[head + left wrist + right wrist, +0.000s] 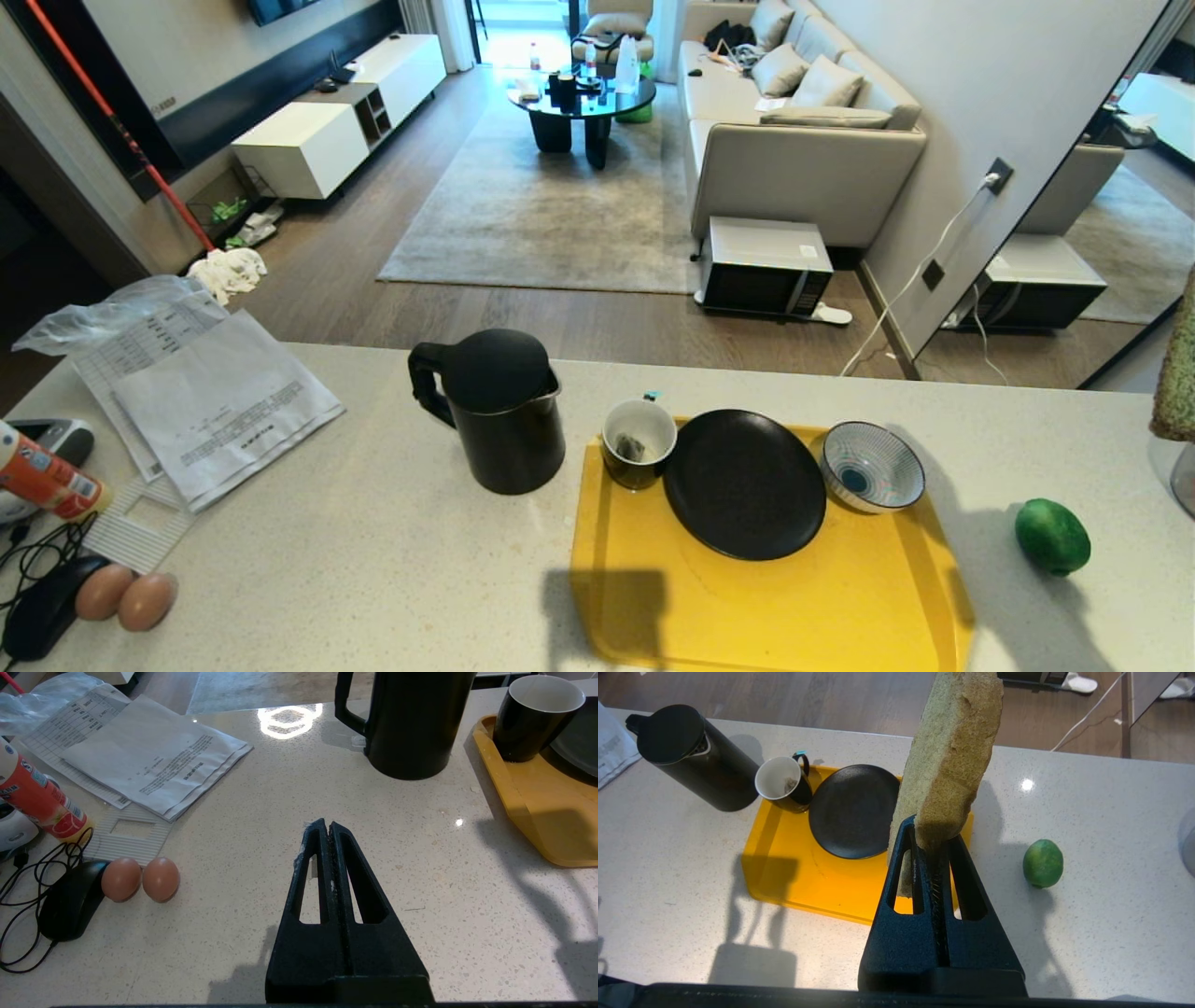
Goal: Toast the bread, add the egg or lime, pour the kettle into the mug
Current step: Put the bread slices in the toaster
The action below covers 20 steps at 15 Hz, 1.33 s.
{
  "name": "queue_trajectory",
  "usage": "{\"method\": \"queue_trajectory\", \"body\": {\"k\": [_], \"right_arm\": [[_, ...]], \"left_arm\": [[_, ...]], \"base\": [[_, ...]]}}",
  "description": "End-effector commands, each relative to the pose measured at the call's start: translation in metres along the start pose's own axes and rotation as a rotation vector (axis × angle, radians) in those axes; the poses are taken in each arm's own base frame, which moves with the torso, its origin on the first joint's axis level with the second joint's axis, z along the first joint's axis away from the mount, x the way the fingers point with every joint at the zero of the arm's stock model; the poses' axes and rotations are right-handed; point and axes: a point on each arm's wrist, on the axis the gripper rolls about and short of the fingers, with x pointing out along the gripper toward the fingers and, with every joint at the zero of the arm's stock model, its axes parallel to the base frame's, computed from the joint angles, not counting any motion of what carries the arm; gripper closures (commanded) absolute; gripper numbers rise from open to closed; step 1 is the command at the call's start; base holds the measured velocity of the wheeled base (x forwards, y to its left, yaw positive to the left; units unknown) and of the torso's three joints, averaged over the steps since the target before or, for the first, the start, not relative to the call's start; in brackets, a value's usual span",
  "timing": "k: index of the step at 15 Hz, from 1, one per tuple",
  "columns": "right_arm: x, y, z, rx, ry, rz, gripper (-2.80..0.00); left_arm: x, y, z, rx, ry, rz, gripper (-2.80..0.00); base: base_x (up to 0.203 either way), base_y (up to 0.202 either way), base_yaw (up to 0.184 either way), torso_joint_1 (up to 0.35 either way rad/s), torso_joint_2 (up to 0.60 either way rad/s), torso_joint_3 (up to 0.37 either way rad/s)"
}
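1. Nearest to us in the right wrist view is the right tool (pixel 933 833), its jaws pinched on the lower edge of the bread (pixel 950 760), which stands upright and tall above the grip.
2. We hold only a thin strip of the slice. We judge that a quick swing or tilt could let it pivot in the jaws or tear at the soft crumb, dropping it onto the yellow tray (pixel 784 872) below the tool.
3. Beyond the tool and under the slice sits the black plate (pixel 852 809); farther off to one side stand the mug (pixel 782 784), with what looks like a tea bag inside, and the kettle (pixel 691 756). A dropped slice could knock the mug.
4. We see no toaster in any view, so we cannot tell where the slice must go; carrying it far raises the slip risk.
5. To the tool's other side the lime (pixel 1043 863) lies alone on the counter (pixel 1111 933); being round, it may roll if nudged.
6. Our left tool (pixel 330 828) is closed on nothing, well above the counter, with two plain brown eggs (pixel 140 878) off to one side of it. The spotted egg is not in view.
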Motion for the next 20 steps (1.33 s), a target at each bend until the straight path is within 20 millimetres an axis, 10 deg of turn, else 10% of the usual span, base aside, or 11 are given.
{"method": "queue_trajectory", "body": {"k": [1, 20], "right_arm": [[-0.008, -0.001, -0.002, -0.019, -0.022, 0.001, 0.0], [-0.017, -0.004, -0.013, -0.031, -0.012, -0.001, 0.0]], "left_arm": [[0.001, 0.0, -0.005, 0.0, 0.014, -0.001, 0.0], [0.001, 0.0, -0.005, 0.0, 0.014, -0.001, 0.0]], "base": [[0.0, 0.0, 0.0, 0.0, 0.0, 0.0], [0.0, 0.0, 0.0, 0.0, 0.0, 0.0]]}}
